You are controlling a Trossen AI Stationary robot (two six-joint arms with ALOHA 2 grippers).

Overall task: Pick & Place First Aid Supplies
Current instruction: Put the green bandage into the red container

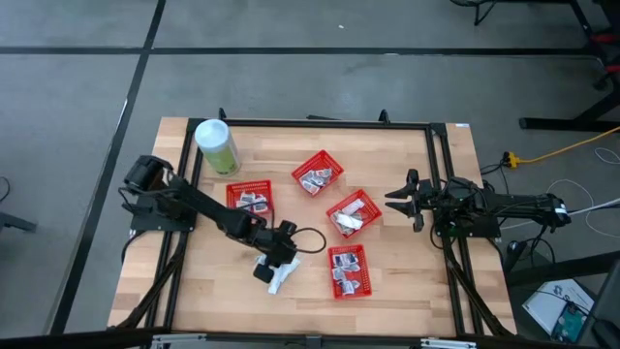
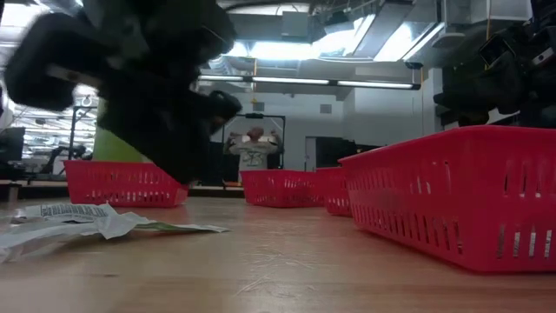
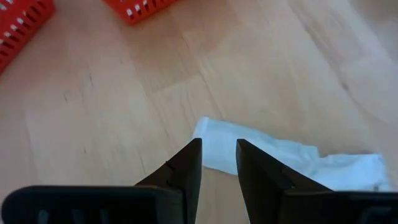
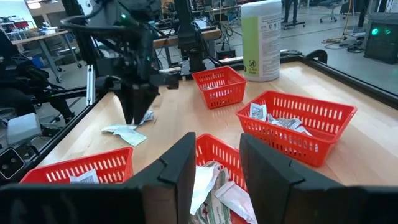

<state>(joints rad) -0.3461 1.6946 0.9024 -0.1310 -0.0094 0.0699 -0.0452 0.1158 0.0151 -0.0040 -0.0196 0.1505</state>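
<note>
Loose first aid supplies, flat white packets (image 1: 282,277), lie on the wooden table near its front edge; they also show in the low view (image 2: 78,222) and the right wrist view (image 4: 126,133). My left gripper (image 3: 219,157) hangs over them pointing steeply down. It is open, with a narrow gap, and its fingertips stand over one end of a white packet (image 3: 267,152); no touch shows. My right gripper (image 4: 217,155) waits open at the table's right side (image 1: 402,199), level, short of a basket with packets.
Four red mesh baskets (image 1: 250,201) (image 1: 318,173) (image 1: 352,213) (image 1: 347,269) holding packets stand mid-table. A pale-green canister (image 1: 217,145) with a white lid stands at the far left. A black frame rail (image 1: 438,174) borders the table. A person (image 2: 253,148) stands in the room behind.
</note>
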